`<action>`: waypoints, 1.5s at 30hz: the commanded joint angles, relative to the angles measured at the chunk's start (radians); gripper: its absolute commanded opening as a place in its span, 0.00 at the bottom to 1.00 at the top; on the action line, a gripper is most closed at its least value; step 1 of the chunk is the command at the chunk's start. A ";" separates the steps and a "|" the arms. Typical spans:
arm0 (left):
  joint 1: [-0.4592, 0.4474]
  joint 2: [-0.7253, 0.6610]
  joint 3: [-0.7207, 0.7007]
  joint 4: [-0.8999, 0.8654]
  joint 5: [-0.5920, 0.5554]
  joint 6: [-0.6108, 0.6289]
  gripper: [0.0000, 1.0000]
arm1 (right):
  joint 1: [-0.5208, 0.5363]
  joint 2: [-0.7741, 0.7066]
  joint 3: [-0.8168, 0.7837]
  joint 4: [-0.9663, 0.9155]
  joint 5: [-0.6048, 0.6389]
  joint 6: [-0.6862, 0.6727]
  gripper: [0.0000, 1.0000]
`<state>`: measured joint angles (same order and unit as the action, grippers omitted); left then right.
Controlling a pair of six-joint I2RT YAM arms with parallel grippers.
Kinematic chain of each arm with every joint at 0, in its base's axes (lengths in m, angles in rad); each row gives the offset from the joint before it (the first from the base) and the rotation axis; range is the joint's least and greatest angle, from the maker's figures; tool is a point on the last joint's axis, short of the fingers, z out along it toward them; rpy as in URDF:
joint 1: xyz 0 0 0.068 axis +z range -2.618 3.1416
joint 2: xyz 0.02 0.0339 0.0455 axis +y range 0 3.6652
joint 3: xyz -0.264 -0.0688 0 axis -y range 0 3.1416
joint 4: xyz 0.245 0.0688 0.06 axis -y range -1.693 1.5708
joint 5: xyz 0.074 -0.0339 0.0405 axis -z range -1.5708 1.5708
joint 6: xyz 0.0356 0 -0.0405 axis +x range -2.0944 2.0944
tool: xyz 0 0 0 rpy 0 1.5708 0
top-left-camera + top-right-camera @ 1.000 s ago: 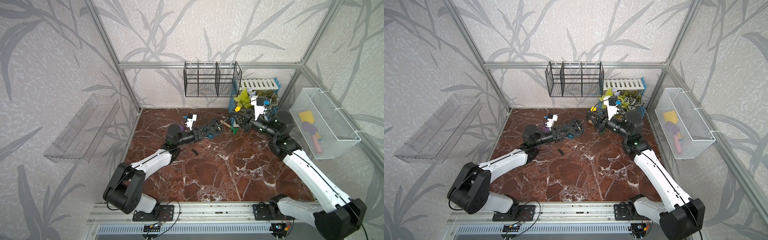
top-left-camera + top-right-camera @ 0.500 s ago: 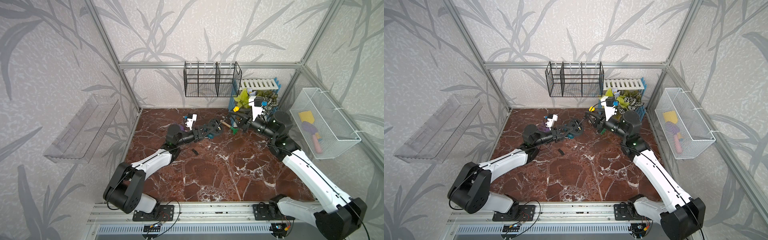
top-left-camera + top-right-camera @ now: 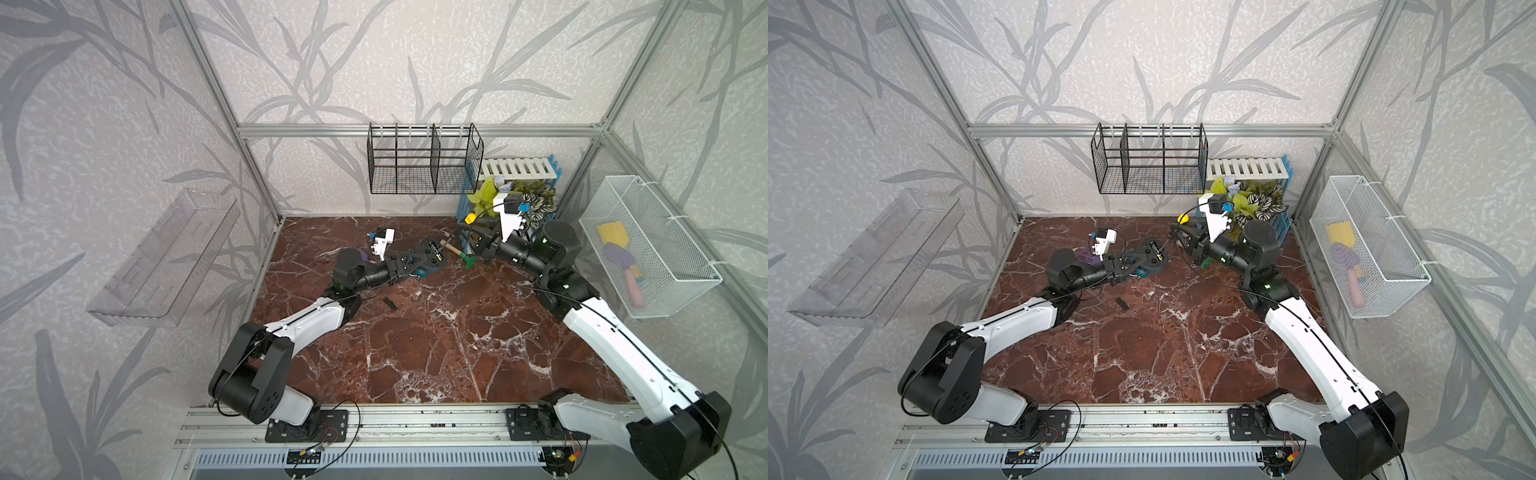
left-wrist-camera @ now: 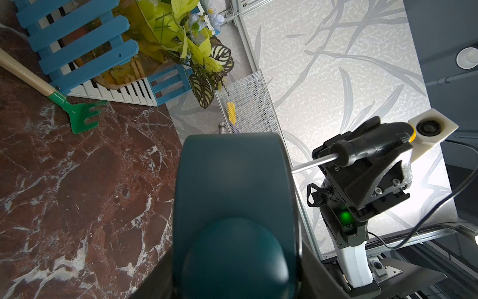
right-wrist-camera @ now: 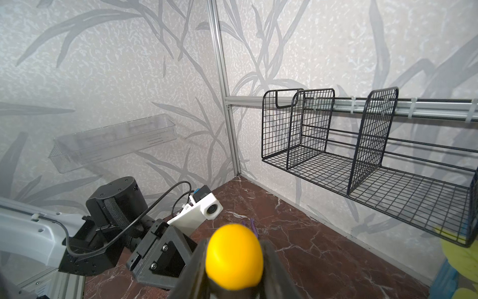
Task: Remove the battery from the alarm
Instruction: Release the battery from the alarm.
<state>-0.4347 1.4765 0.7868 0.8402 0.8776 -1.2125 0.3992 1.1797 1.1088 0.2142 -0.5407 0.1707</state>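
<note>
Alarm clock [image 3: 432, 257] sits just above the middle of both top views, clamped in the left gripper [image 3: 413, 262]. Its black back is turned up toward the camera, and a strip of teal rim runs along its lower edge. Whether it touches the red marble floor [image 3: 415, 353] I cannot tell. In the recess of the back, a tiny dark cylinder with pale marks, the battery [image 3: 435, 248], is just discernible; it is too small to say more. In the left wrist view the clock's teal body fills the centre and lower part of the frame.

The right gripper [image 3: 474, 240] lies right of the clock in the top views, its jaws narrowed onto the black handle of a screwdriver [image 4: 372, 145]. In the left wrist view, at mid right, the steel shaft runs from that handle toward the clock and passes behind the teal body, so the tip is hidden. In the right wrist view the yellow handle cap sits at bottom centre, with a dark finger [image 5: 275, 269] on either side.

A small flat black plate [image 3: 390, 303] lies on the floor below and left of the clock, apart from both grippers. A green toy rake [image 3: 468, 261] lies between the clock and the right gripper, its wooden handle just beside the clock's right edge.
</note>
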 commanded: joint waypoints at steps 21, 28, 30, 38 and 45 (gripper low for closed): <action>0.032 -0.014 0.005 0.305 -0.077 -0.187 0.08 | 0.272 0.004 -0.044 -0.161 0.465 -0.103 0.00; 0.033 -0.023 0.003 0.267 -0.056 -0.145 0.08 | 0.173 0.031 -0.013 -0.206 0.409 0.130 0.00; 0.033 -0.028 0.006 0.248 -0.051 -0.125 0.08 | 0.159 0.064 0.020 -0.241 0.367 0.155 0.00; 0.033 -0.053 0.018 0.154 -0.001 -0.033 0.08 | 0.102 0.176 0.106 -0.323 0.232 0.240 0.00; 0.033 -0.068 0.017 0.129 -0.011 -0.019 0.07 | 0.230 0.138 0.105 -0.314 0.212 -0.048 0.00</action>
<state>-0.3897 1.4879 0.7563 0.7639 0.8185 -1.2747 0.5312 1.3220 1.2316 0.0265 -0.2615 0.2558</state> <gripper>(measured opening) 0.563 0.308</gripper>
